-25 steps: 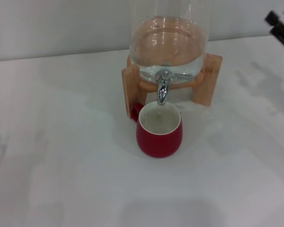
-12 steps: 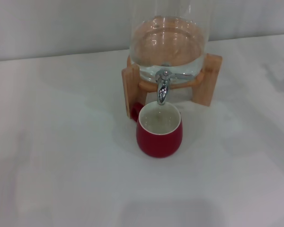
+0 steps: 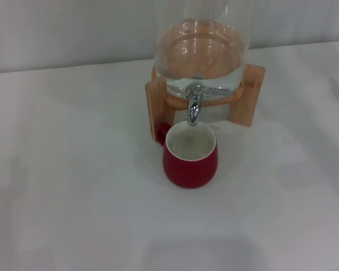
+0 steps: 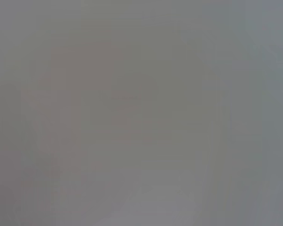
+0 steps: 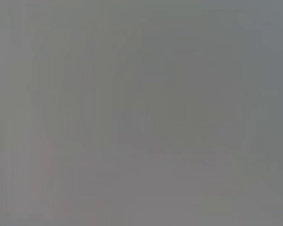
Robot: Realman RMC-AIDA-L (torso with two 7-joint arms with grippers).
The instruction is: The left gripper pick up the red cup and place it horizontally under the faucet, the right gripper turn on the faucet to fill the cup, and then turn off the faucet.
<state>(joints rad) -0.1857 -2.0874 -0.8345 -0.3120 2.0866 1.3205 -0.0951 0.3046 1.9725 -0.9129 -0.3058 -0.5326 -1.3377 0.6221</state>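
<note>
No fingers of either gripper visible in the head view; both wrist views a flat grey blur, so cannot tell whether apart or together. At centre, upright on the white table (image 3: 73,186), the red cup (image 3: 190,164), white inside showing, loop handle toward ten o'clock. Directly at twelve o'clock of the cup, just above its rim, the faucet (image 3: 194,108), spout pointing down. Behind that, the glass jar (image 3: 202,53) seated in the wooden stand (image 3: 251,96).
</note>
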